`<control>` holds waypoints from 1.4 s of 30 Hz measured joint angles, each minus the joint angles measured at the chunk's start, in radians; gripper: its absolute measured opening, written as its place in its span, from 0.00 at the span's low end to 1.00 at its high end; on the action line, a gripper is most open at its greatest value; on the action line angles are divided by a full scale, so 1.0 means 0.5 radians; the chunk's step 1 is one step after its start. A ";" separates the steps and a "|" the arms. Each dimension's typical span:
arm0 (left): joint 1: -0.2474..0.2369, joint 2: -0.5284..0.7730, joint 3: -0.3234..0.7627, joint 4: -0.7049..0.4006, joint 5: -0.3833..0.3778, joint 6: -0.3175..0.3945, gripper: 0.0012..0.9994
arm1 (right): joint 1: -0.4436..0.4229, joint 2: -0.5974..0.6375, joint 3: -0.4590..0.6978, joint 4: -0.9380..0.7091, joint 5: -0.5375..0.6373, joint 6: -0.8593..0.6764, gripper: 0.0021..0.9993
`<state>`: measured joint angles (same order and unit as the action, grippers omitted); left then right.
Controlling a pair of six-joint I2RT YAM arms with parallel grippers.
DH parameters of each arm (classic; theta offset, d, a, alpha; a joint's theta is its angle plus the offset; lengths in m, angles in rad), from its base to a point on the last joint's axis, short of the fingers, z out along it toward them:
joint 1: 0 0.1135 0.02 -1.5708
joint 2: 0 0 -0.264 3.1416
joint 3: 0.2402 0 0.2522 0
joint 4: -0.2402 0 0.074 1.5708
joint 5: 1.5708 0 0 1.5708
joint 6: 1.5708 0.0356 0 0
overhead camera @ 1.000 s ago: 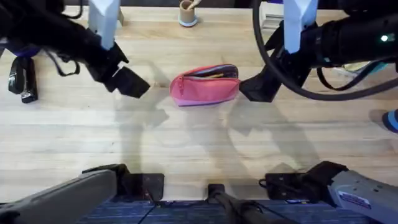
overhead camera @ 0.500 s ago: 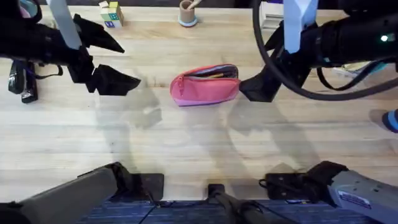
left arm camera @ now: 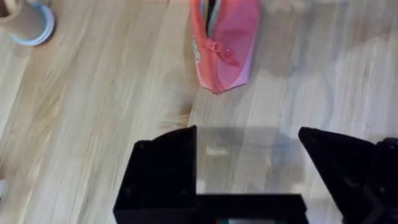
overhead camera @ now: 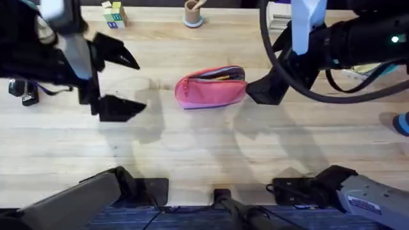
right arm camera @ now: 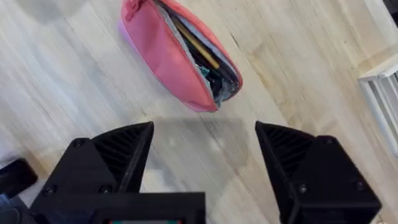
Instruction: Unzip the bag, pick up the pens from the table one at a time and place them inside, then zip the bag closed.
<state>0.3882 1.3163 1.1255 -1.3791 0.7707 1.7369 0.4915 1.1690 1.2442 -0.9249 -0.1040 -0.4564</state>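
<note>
We see the bag (overhead camera: pixel 211 87) lying unzipped mid-counter, long axis three-to-nine, our right claw (overhead camera: pixel 265 91) just at its three o'clock, jaws apart, nearer than our empty, spread left claw (overhead camera: pixel 115 83).

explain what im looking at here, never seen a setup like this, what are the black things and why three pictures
It is a robot with two arms at a wooden table. One picture comes from a camera above the table; the other two come from cameras on the wrists, so each shows its own black fingers at the bottom. The left hand and the right hand are both open and hold nothing. Between them lies a pink pencil pouch, unzipped, with pens inside. Near the far edge stand a small cup and coloured blocks.
</note>
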 joint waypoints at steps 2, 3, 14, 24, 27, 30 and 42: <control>0.002 0.000 -0.094 0.054 0.030 0.088 1.00 | 0.000 0.000 0.000 0.000 0.000 0.000 1.00; 0.002 0.000 -0.139 0.084 0.047 0.121 1.00 | 0.000 0.000 0.000 0.000 0.000 0.000 1.00; 0.002 0.000 -0.368 0.241 0.159 0.241 0.99 | 0.000 0.000 0.000 -0.001 -0.001 0.001 1.00; 0.002 0.000 -0.368 0.246 0.188 0.245 0.99 | 0.000 0.000 0.000 -0.001 -0.002 0.179 1.00; 0.002 0.000 -0.368 0.245 0.196 0.243 0.99 | 0.000 0.000 0.000 -0.001 -0.002 0.263 1.00; 0.002 0.000 -0.368 0.245 0.222 0.206 0.99 | 0.000 0.000 0.000 0.000 -0.022 0.332 1.00; 0.002 0.000 -0.368 0.236 0.313 0.030 0.99 | 0.000 0.000 0.000 0.000 -0.484 0.514 1.00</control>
<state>0.3889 1.3163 0.9415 -1.2613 0.9270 1.7519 0.4915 1.1690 1.2442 -0.9249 -0.3459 -0.1994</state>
